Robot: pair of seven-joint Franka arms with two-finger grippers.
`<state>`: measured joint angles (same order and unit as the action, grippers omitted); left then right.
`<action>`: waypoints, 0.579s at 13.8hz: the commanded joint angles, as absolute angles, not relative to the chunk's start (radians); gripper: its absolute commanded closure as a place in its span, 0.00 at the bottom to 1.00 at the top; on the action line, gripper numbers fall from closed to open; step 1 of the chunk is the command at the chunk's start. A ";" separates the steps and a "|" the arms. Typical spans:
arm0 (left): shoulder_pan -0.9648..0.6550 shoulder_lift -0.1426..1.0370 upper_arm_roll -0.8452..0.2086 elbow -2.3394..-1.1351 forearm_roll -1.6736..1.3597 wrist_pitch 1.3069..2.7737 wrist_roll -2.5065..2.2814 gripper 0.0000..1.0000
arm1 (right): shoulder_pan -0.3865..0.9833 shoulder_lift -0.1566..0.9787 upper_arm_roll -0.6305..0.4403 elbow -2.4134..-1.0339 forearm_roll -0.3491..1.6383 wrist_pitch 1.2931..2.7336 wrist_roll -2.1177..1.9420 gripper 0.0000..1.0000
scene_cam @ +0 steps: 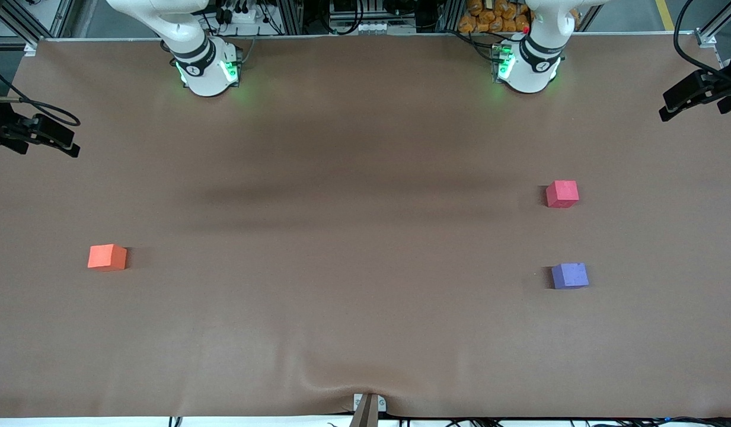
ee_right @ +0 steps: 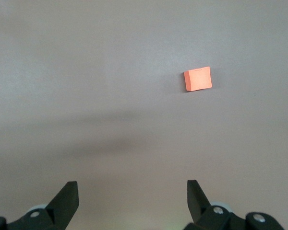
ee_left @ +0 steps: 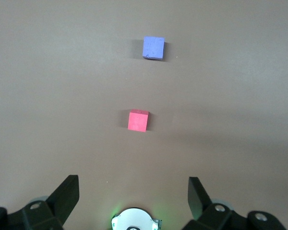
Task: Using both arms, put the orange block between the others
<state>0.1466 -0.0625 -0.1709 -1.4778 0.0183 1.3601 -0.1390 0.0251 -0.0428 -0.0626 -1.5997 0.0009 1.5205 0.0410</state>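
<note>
Waiting high over the counter (scene_cam: 353, 237), both jaws spread wide and empty; next, reaching for orange block (scene_cam: 107, 257), untouched.

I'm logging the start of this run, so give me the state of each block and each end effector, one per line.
Small bright orange matte foam cube: flat on the table, alone toward the right arm's end, untouched.
Red-pink foam cube: on the table, apart from the blue-purple one.
Blue-purple foam cube: on the table, nearer the front camera, gap unfilled.
Left end effector: open, empty, raised.
Right end effector: open, empty, raised.
</note>
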 commanded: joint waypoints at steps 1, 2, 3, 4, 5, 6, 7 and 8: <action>0.158 -0.051 -0.175 -1.473 0.021 1.356 -0.120 0.00 | 0.031 -0.028 -0.063 -1.572 -0.006 1.505 0.051 0.00; 0.156 -0.048 -0.176 -1.477 0.023 1.368 -0.121 0.00 | 0.031 -0.028 -0.063 -1.572 -0.006 1.505 0.051 0.00; 0.155 -0.038 -0.176 -1.479 0.025 1.382 -0.120 0.00 | 0.031 -0.028 -0.063 -1.572 -0.006 1.505 0.051 0.00; 0.152 -0.037 -0.178 -1.479 0.026 1.391 -0.121 0.00 | 0.031 -0.028 -0.063 -1.572 -0.006 1.503 0.051 0.00; 0.152 -0.035 -0.178 -1.482 0.026 1.402 -0.121 0.00 | 0.031 -0.028 -0.063 -1.572 -0.006 1.503 0.051 0.00; 0.152 -0.035 -0.179 -1.482 0.026 1.405 -0.121 0.00 | 0.031 -0.028 -0.063 -1.572 -0.006 1.503 0.051 0.00; 0.152 -0.032 -0.179 -1.483 0.028 1.407 -0.120 0.00 | 0.031 -0.028 -0.063 -1.572 -0.006 1.503 0.051 0.00; 0.150 -0.029 -0.181 -1.485 0.029 1.407 -0.120 0.00 | 0.032 -0.028 -0.063 -1.572 -0.006 1.505 0.051 0.00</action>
<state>0.1468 -0.0265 -0.1737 -1.4808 0.0183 1.3955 -0.1390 0.0253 -0.0422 -0.0626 -1.5997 0.0009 1.5199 0.0410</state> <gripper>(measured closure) 0.000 0.000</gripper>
